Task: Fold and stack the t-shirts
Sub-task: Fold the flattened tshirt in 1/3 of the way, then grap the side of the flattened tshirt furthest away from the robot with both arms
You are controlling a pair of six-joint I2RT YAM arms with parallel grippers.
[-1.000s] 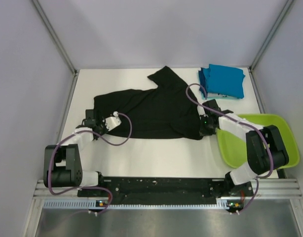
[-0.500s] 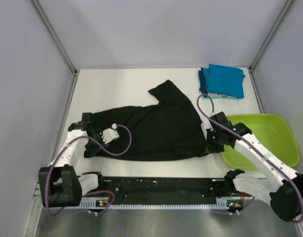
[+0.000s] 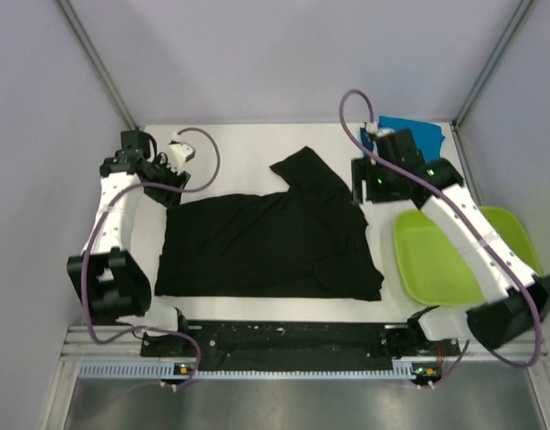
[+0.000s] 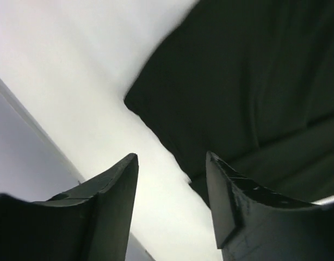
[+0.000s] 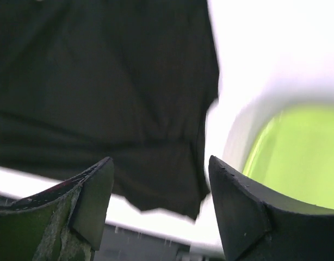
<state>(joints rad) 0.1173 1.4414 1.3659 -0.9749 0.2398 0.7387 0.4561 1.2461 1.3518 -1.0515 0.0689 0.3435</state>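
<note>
Your black t-shirt (image 3: 266, 242) lay spread flat mid-table, a sleeve poking toward 12 o'clock. Only the overhead showed you the teal tees (image 3: 425, 133) at 1 o'clock, half hidden behind the right arm (image 3: 463, 224). The wrist views showed the left gripper (image 4: 172, 157) and right gripper (image 5: 160, 163) spread wide, empty, off the shirt's 10 and 2 o'clock corners, lime tub (image 5: 286, 147) at 3

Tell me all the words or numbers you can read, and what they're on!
None can be read.
The black t-shirt, teal-blue shirts and lime-green tub show no writing.
Tiny coloured spots on the base rail are too small to read.
</note>
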